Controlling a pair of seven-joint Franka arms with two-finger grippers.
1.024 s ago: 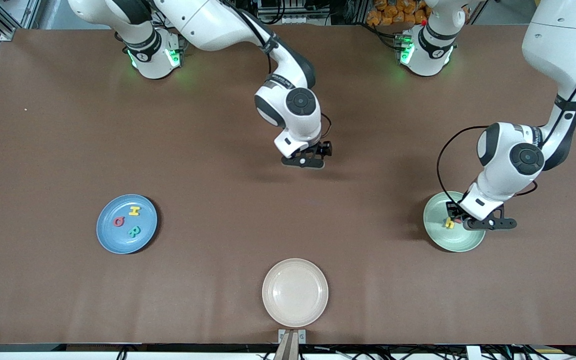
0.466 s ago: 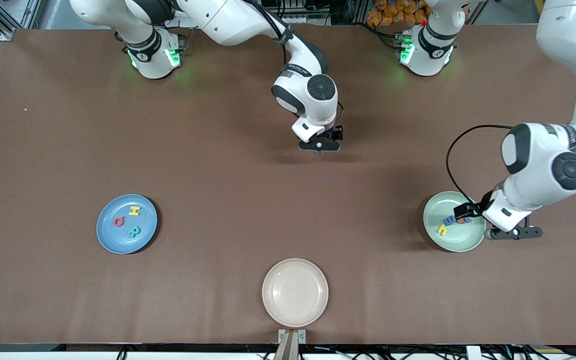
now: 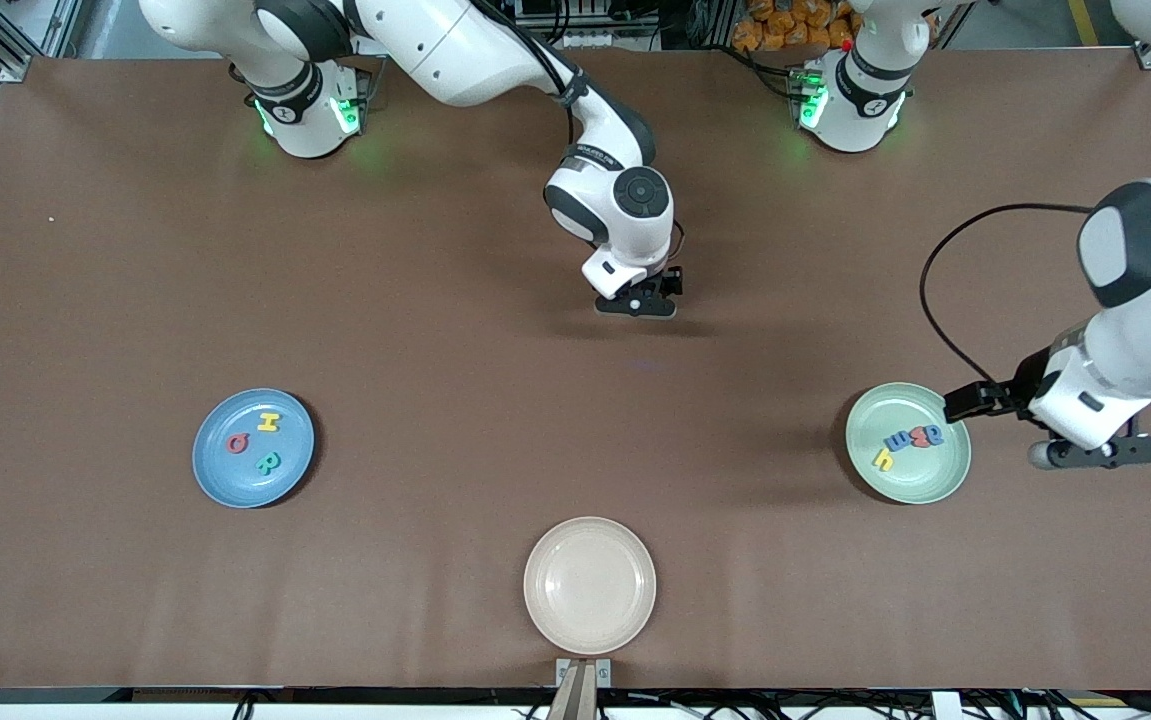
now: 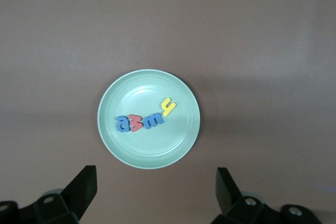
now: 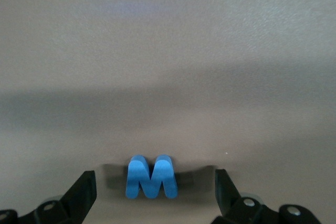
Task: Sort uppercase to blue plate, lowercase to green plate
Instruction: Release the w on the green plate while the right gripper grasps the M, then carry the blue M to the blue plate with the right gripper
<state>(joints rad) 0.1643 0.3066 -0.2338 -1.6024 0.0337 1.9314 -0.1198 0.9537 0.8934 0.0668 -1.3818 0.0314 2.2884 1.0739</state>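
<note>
Three capitals, the red Q [image 3: 237, 443], yellow H [image 3: 268, 422] and teal-green R [image 3: 268, 463], lie in the blue plate [image 3: 220, 486] toward the right arm's end of the table, apparently sorted there by case; nearest the front camera sits a bare cream plate [image 3: 589, 585], which plays no part in either pile; over mid-table the right gripper [image 3: 638, 304] hangs low, fingers spread wide and grasping nothing, with the blue W [image 5: 151, 176] lying on the table between them, so I judge it is lined up to pinch that last capital; toward the left arm's end, the green plate [image 3: 920, 490] carries the yellow h [image 3: 882, 459], blue m [image 3: 901, 441], red w [image 3: 919, 436] and blue a [image 3: 934, 434] in a close row, the lowercase set looking complete; the left gripper [image 3: 1100, 453] hovers beside that plate, over the bare table, fingers [image 4: 81, 188] fully parted and empty, seemingly done with its share.
</note>
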